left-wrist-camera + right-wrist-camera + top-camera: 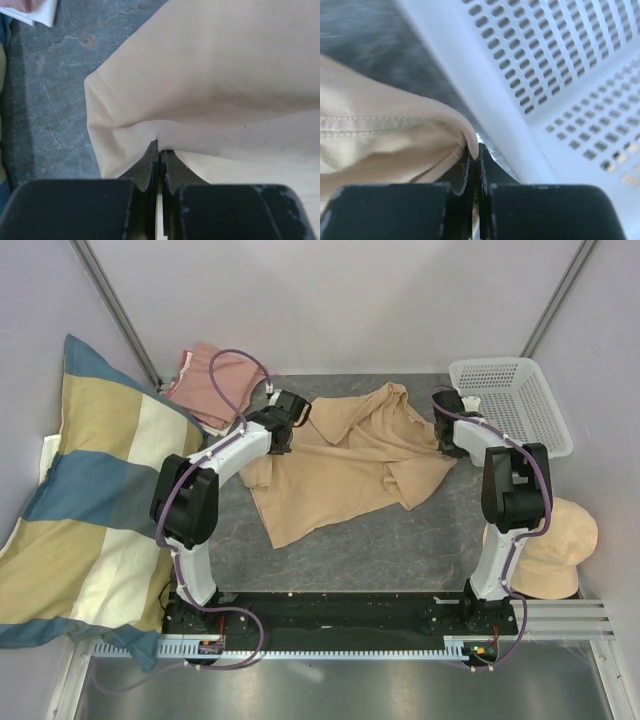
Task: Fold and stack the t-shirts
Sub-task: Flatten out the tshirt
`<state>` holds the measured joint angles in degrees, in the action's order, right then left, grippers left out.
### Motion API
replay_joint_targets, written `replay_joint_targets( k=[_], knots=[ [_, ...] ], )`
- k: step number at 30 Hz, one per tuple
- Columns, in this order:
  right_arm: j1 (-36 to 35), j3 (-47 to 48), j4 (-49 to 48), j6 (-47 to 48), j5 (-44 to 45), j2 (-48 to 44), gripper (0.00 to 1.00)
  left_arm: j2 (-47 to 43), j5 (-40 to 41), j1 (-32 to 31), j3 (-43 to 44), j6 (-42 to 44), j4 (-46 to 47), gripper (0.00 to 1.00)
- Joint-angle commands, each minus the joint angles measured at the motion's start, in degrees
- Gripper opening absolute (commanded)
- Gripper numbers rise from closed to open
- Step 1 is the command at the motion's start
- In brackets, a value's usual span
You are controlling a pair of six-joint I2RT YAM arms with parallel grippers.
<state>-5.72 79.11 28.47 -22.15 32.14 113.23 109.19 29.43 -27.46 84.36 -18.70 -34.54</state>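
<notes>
Top view shows pink t-shirt (215, 385) far left, wrist views reveal left gripper (159, 146) pinching tan t-shirt (225, 75), right gripper (476, 151) apparently nipping its hem.

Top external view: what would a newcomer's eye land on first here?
The crumpled tan t-shirt spread mid-table, with the left gripper and right gripper each shut on an edge of it. Next, the big striped pillow at the left and the pink t-shirt at the back left.
</notes>
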Motion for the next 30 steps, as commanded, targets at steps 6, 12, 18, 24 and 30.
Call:
replay_joint_targets(
  k=[6, 12, 18, 24, 30],
  knots=[
    [5.5, -4.7, 2.3, -4.9, 3.5, -7.2, 0.0, 2.9, 1.9, 3.6, 5.7, 7.4, 1.3, 0.02],
    [5.3, -10.4, 1.7, -5.6, -1.3, -12.7, 0.0, 8.0, 3.4, 5.0, 11.7, 12.2, 1.8, 0.02],
    [4.2, -18.5, 1.4, -6.6, -4.7, -21.7, 0.0, 10.6, 3.6, 5.5, 14.8, 13.4, 5.2, 0.02],
    [2.2, -23.2, 2.7, -7.9, -5.9, -29.5, 0.0, 13.0, 2.7, 5.5, 18.4, 13.9, 6.0, 0.02],
    [1.1, -24.7, 3.4, -6.9, -5.8, -34.2, 0.41, 5.7, -1.1, 5.4, 12.6, 8.6, 6.1, 0.18]
  ],
)
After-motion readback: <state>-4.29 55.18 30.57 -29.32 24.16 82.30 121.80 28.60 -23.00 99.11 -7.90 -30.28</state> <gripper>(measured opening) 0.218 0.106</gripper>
